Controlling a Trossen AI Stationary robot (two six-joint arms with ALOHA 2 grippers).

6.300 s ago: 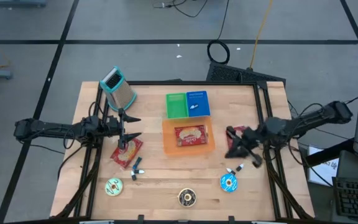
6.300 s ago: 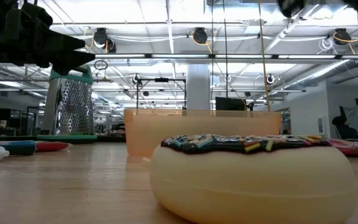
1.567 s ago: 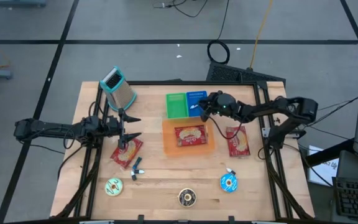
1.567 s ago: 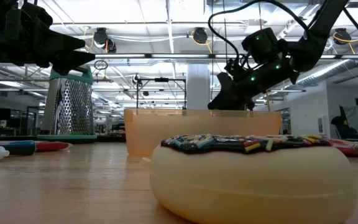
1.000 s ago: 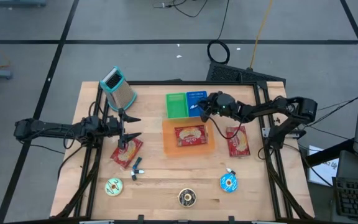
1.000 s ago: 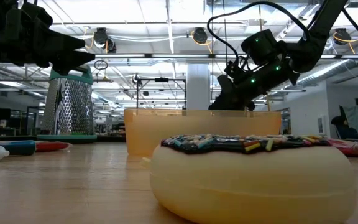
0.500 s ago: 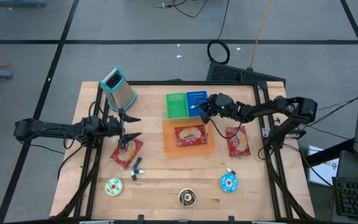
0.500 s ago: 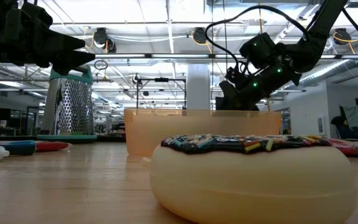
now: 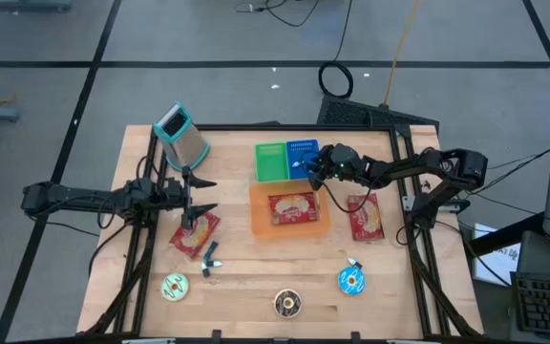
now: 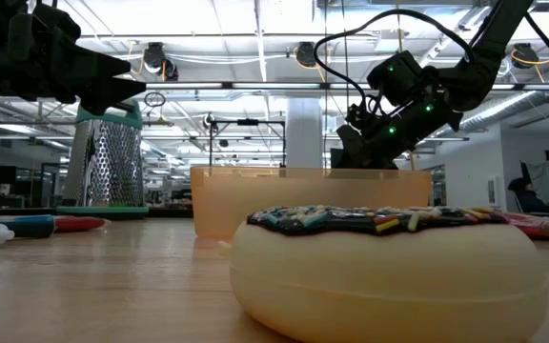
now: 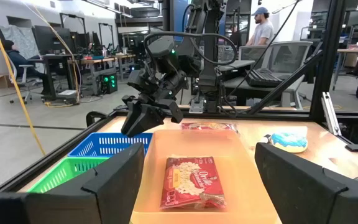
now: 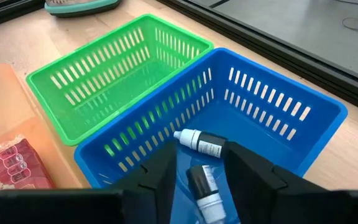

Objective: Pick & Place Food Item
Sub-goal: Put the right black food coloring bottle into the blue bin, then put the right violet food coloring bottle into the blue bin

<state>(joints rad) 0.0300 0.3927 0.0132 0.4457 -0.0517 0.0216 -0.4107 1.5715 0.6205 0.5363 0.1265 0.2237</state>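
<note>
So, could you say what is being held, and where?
Nothing appears held: the right gripper stands open over a small bottle lying in the blue basket; the left gripper is open and empty.

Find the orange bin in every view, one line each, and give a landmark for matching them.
High view: orange bin at table centre, below the baskets.
Low view: middle distance, behind the donut.
Left wrist view: centre, ahead of the fingers.
Right wrist view: only a corner, left edge.
Shared landmark: red snack packet lying inside; hidden in the low view.
</note>
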